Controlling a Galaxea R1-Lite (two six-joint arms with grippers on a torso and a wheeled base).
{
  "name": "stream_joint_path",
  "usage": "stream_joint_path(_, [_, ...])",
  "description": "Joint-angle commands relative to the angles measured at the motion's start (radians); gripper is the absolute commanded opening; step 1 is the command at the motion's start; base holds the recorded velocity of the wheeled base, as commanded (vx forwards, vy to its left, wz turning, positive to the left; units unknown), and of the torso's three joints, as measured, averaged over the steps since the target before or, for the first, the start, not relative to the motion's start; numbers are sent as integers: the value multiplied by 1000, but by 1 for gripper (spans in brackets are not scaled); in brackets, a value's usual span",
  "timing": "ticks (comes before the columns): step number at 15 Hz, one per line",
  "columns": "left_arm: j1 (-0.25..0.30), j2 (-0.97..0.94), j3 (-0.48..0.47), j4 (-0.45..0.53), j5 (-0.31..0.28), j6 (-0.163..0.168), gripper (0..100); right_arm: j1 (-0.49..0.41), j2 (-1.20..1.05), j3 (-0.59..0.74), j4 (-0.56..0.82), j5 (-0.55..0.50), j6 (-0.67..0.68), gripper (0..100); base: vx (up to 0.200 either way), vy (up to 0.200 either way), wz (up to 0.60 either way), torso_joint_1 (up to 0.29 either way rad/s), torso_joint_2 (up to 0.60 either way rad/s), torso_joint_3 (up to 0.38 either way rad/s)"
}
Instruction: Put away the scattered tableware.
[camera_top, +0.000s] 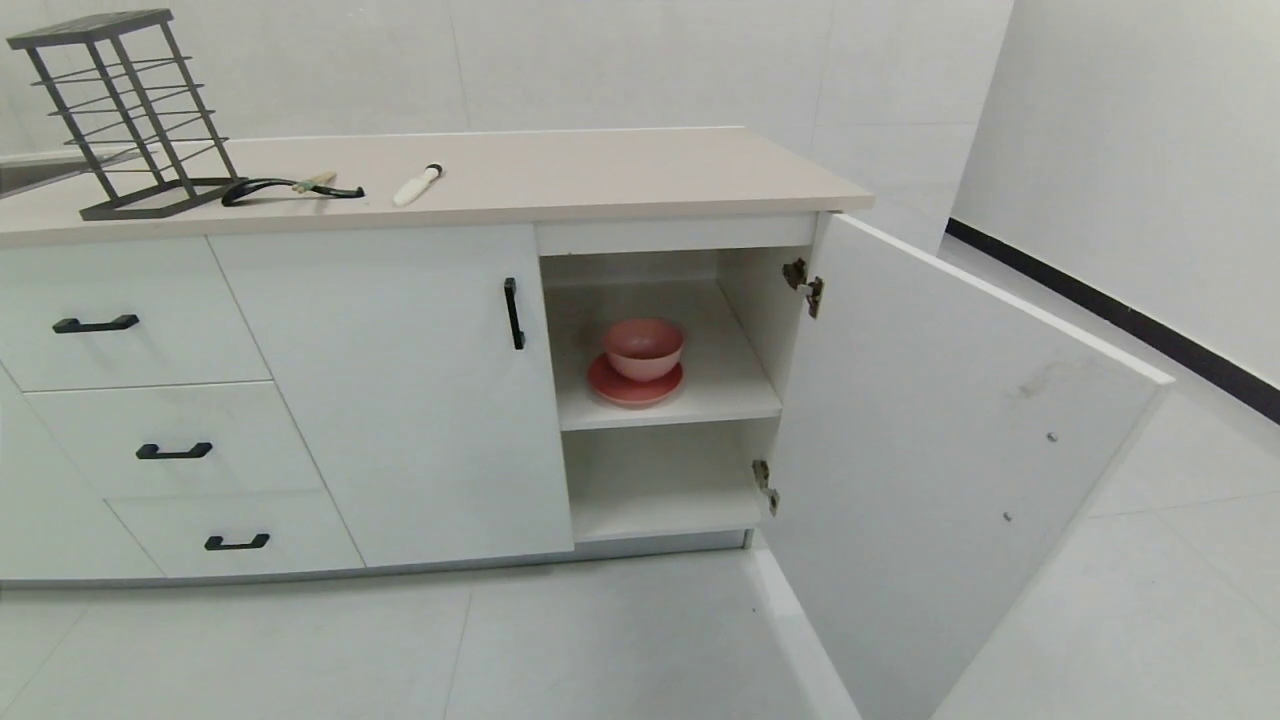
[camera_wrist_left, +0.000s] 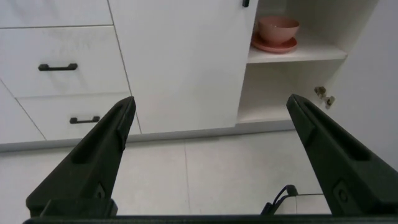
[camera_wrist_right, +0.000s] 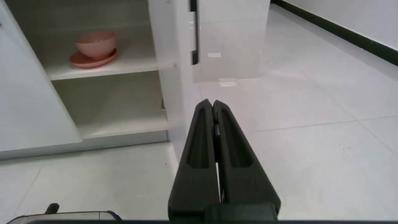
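The pink bowl (camera_top: 643, 346) sits on the pink plate (camera_top: 634, 390). Both rest on the upper shelf (camera_top: 725, 385) inside the cupboard. The cabinet door (camera_top: 950, 450) stands wide open. Up on the counter (camera_top: 620, 165) lie a black-handled tool (camera_top: 290, 189) and a white-handled tool (camera_top: 417, 184), near a wire rack (camera_top: 130, 110).

The left gripper (camera_wrist_left: 210, 109) is spread wide and holds nothing. The right gripper (camera_wrist_right: 214, 109) has its two fingers pressed together, with nothing between them. Both are up high, over the floor in front of the cupboard.

I think the two tools on the counter are what is left to put away. To do that well, an arm should go out above the counter and come down over the middle of one thin handle. It should put a finger on each side and squeeze gently so the tool does not roll. The wide left gripper looks ready for this, but the right one would have to spread first.

I cannot tell what kind of tools these are, because their ends are too small to see. Something pale lies by the black one, maybe chopsticks. The door handle (camera_wrist_right: 194, 37) shows just from the side.
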Motion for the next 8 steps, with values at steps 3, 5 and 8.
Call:
stream_joint_path(3, [0,0,0,0,2,-6,100,0,2,0,0,0,2,0,-200,-67,0,2,1,1])
stream_joint_path(5, [0,0,0,0,2,-6,100,0,2,0,0,0,5,0,-100,-200,0,0,2,0])
stream_joint_path(8, [0,0,0,1,0,-6,100,0,2,0,3,-3,8,0,0,-200,0,-2,-2,4])
